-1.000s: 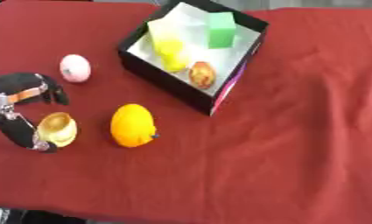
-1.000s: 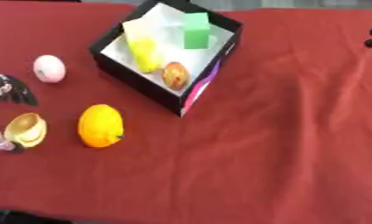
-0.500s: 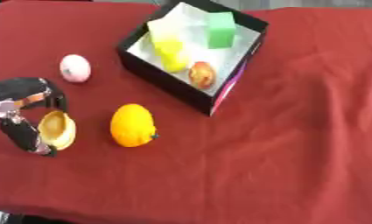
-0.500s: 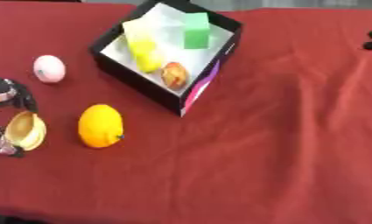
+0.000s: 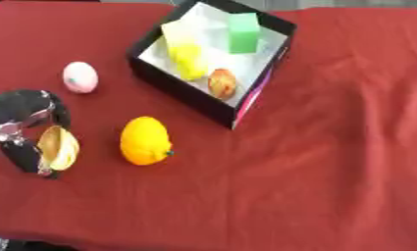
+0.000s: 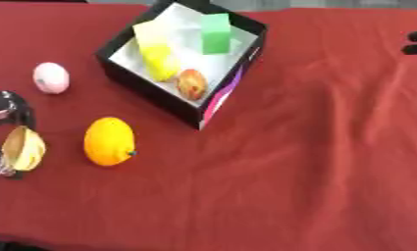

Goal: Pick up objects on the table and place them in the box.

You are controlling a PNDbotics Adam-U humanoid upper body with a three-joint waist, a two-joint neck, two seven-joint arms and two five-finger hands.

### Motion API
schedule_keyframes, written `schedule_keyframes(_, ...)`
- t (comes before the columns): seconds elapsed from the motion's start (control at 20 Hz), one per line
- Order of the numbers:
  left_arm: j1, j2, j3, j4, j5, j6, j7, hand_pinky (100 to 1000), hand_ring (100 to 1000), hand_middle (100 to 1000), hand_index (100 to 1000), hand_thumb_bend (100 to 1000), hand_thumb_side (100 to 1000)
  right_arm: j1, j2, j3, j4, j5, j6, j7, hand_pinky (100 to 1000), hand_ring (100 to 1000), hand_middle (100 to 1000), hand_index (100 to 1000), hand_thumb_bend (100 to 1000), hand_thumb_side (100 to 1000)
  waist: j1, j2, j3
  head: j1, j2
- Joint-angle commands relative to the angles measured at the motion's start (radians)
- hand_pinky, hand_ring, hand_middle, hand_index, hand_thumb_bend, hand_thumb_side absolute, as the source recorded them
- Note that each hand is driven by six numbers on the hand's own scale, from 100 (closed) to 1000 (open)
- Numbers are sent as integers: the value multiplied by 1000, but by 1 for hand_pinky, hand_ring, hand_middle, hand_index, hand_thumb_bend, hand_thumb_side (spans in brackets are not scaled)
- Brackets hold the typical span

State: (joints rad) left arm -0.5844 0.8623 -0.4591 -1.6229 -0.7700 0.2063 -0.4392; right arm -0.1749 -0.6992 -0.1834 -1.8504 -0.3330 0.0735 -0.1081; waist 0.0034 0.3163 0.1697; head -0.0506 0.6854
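Left hand [image 5: 22,125] sits at the left edge of the red tablecloth [image 5: 331,147], fingers and thumb curled round a pale yellow rounded object [image 5: 59,148], pinching it between them; can't tell whether it's lifted or resting on the cloth. Just to the right of that hand, not touching it, lies an orange fruit [image 5: 145,140] on its side. Beyond the hand, slightly right, a pink egg-shaped object [image 5: 80,77] sits alone on the cloth. Further right and beyond the hand is the black box [image 5: 181,90], open top, white lining, set askew with 1 side toward the orange fruit. Inside it: a yellow object [image 5: 186,56] on the side nearer the hand, a green block [image 5: 243,32] standing at the far side, and a small reddish-orange round item [image 5: 221,83] near the front wall. Right hand [image 6: 416,41] shows only as a dark bit at the far right edge in the right eye view, well away from everything; can't tell its finger state.
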Motion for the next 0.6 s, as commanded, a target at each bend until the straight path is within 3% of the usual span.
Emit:
schedule_keyframes(0.05,-4,13,11,9,-17,5,42,635,577,553,622,698,100,-2,-20,-13,-11,-7,1,-1,979,738,700,842,100,534,1,-20,-2,-2,4)
schedule_keyframes(0.15,-2,12,14,14,-14,11,68,616,566,551,617,648,100,-1,-20,-14,-12,-8,1,-2,979,738,699,842,100,534,2,-21,-2,-1,5)
schedule_keyframes(0.25,-2,10,18,20,-8,20,92,582,544,541,603,502,100,-2,-21,-14,-13,-10,1,-3,979,738,699,842,100,533,2,-22,-2,-1,4)
schedule_keyframes(0.35,-3,8,21,27,-2,29,110,568,536,535,594,430,100,-2,-22,-14,-13,-12,1,-3,979,737,699,842,100,531,2,-23,-2,-2,3)
schedule_keyframes(0.6,-12,14,28,33,42,44,107,546,514,497,539,441,100,0,-24,-15,-13,-10,-1,-5,978,737,698,841,100,528,0,-22,-1,-3,3)
